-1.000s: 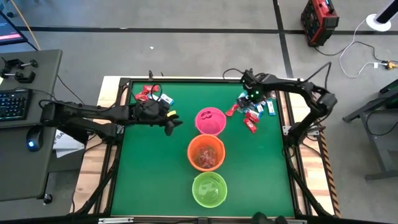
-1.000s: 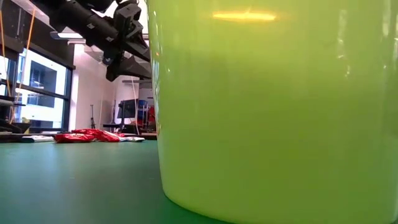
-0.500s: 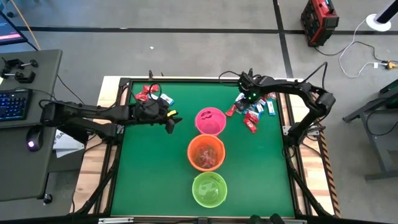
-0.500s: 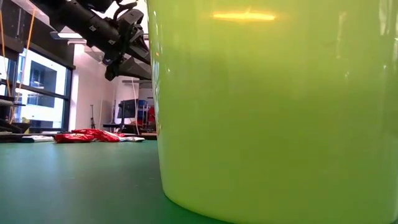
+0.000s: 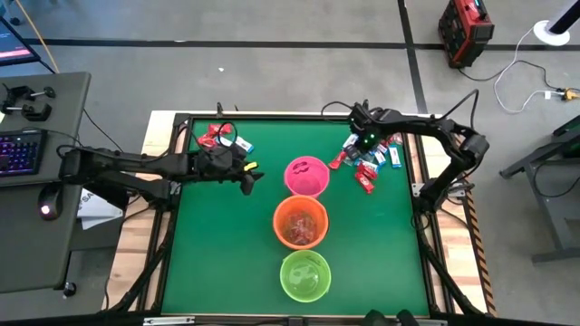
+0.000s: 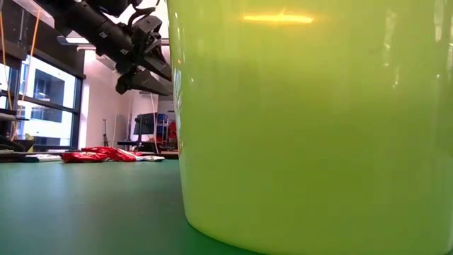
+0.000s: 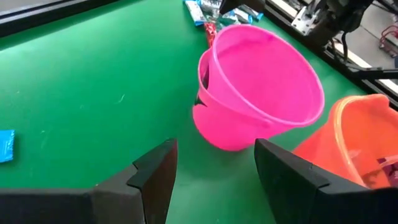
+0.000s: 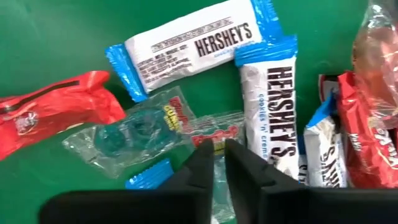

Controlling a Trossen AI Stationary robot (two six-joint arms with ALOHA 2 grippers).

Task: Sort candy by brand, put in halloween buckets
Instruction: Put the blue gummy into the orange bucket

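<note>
Three halloween buckets stand in a row down the table's middle: pink point(image 5: 306, 175), orange point(image 5: 300, 223) and lime green point(image 5: 305, 275). Candy lies in one pile at the far right point(image 5: 373, 163) and another at the far left point(image 5: 217, 136). My right gripper point(image 5: 362, 145) is down in the right pile, shut on a clear-wrapped candy with a blue ring inside point(image 8: 134, 140). My left gripper point(image 5: 252, 174) hangs open just left of the pink bucket point(image 7: 261, 87), with nothing between its fingers point(image 7: 155, 177). My right gripper pinches the clear wrapper near its red-label end point(image 8: 214, 140) between its two fingers. The fingers come from above, pointing down. The candy lies flat on the green table among the other packets.
Two blue-and-white Hershey's bars point(image 8: 193, 46) point(image 8: 277, 106) and red packets point(image 8: 56, 112) point(image 8: 367, 137) crowd around the pinched candy. A blue-and-white bar point(image 7: 5, 146) lies beside red packets left of the pink bucket. The green bucket point(image 6: 311, 120) fills most of the low view. Bare green table lies on both sides of the bucket row.
My left gripper has tipped and sunk a little beside the pink bucket, still open. My right gripper has stayed over the right candy pile.
</note>
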